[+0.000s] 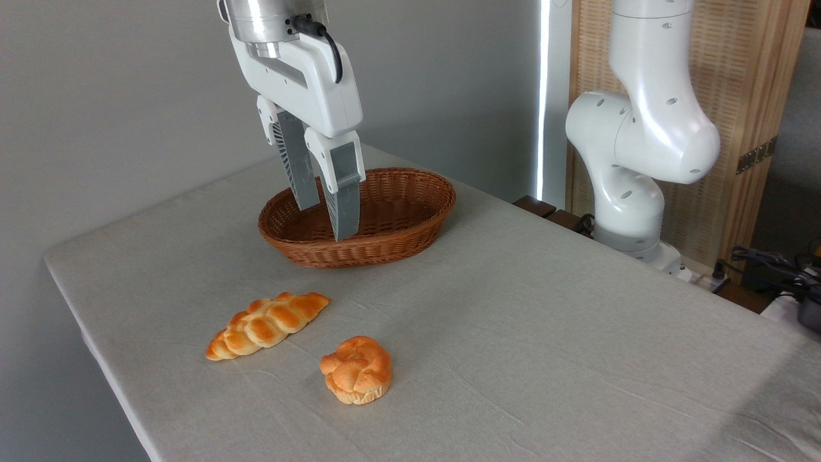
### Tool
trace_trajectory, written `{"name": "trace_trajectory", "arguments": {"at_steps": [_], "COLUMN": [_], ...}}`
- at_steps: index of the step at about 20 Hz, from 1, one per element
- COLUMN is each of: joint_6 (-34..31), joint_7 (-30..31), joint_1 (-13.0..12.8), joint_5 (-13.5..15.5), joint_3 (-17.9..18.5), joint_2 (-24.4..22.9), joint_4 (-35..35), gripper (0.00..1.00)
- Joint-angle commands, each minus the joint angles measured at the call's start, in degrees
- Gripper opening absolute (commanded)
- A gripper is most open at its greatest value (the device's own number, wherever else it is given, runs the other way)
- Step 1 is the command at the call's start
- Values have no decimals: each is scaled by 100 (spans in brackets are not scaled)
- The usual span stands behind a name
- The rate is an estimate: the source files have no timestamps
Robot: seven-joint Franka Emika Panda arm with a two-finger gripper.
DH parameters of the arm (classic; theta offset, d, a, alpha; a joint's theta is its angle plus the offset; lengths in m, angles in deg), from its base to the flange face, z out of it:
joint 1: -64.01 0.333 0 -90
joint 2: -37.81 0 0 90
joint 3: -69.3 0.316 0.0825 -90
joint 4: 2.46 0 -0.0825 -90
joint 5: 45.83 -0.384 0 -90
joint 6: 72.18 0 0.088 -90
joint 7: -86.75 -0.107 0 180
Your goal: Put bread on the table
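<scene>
We see the bread (356, 370) resting on the table (545, 333) near its front edge. The braided loaf (267, 325) lies just beside it at ten o'clock, apart from it. The basket (397, 239) sits well behind both at twelve o'clock. The gripper (326, 221) hangs over the basket's left half.
</scene>
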Motion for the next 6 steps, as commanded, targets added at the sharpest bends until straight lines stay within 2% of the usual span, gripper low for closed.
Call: {"name": "trace_trajectory", "arguments": {"at_steps": [1,6], "joint_6": [-235,-306], "joint_7": [115,115], "joint_1": [23,23], "joint_5": [-77,-86], "joint_3": [7,16], "joint_2": [66,66], "joint_4": [-170,-170], "gripper": [100,100]}}
